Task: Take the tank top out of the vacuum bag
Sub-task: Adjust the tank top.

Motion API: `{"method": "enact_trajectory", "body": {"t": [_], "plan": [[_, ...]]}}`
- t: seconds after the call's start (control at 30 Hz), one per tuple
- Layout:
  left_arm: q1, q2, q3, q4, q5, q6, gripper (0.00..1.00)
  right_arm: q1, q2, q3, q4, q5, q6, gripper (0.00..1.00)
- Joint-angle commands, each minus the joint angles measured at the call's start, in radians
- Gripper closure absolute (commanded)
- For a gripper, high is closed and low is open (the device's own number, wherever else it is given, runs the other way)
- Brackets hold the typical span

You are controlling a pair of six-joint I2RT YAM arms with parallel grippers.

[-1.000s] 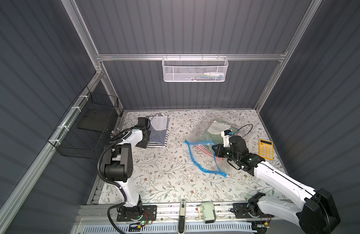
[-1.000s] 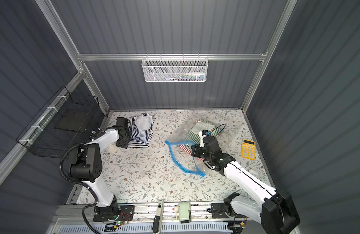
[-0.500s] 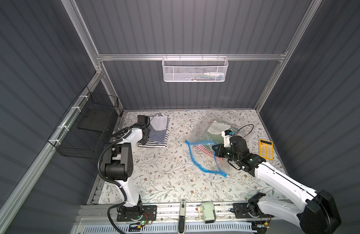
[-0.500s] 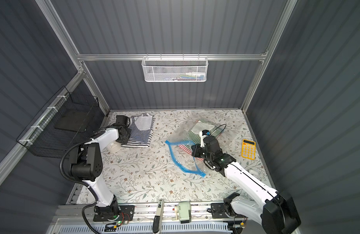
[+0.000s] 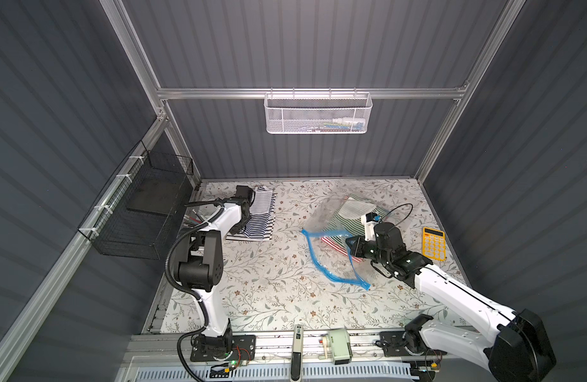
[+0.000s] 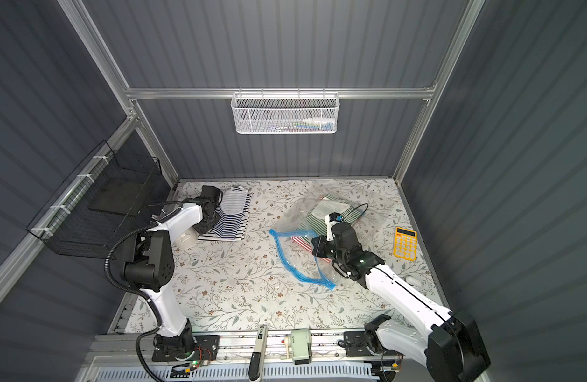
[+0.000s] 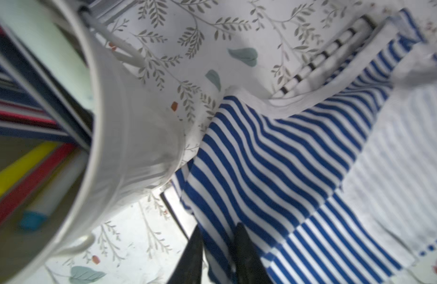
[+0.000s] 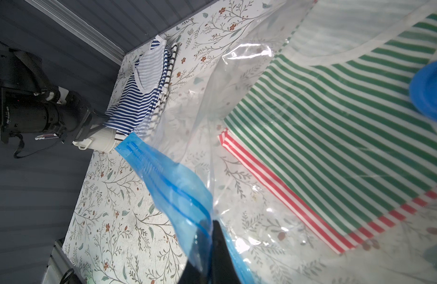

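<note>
The right gripper [image 8: 207, 236] is clamped on the blue zip strip [image 8: 173, 186] of the vacuum bag [image 5: 321, 215], which lies open-mouthed on the right of the floral table [image 5: 269, 284] with a green-striped tank top [image 5: 343, 222] inside. The left gripper [image 7: 218, 253], jaws narrowly parted, sits at a blue-striped top [image 7: 274, 152] on the far left.

1 vacuum bag [image 8: 173, 186], 2 striped tops [image 8: 347, 118] [image 8: 286, 194] inside, 1 blue-striped top [image 5: 259, 221] at 10 o'clock, 1 calculator [image 5: 434, 243], 2 baskets [image 5: 316, 114] [image 5: 143, 211], 1 white cup [image 6: 186, 239]
</note>
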Motion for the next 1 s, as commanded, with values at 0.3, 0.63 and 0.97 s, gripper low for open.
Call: {"method": "enact_trajectory", "body": {"t": [0.3, 0.63, 0.97], "plan": [[-0.156, -0.088, -0.010, -0.042, 0.065, 0.401, 0.39, -0.004, 0.004, -0.022, 0.032, -0.014, 0.009, 1.00], [-0.236, 0.070, 0.054, -0.057, 0.030, 0.508, 0.44, -0.003, -0.016, -0.024, 0.010, 0.000, 0.003, 1.00], [-0.242, 0.140, 0.093, -0.037, 0.021, 0.539, 0.50, -0.002, -0.009, -0.021, 0.007, 0.001, 0.004, 1.00]]}}
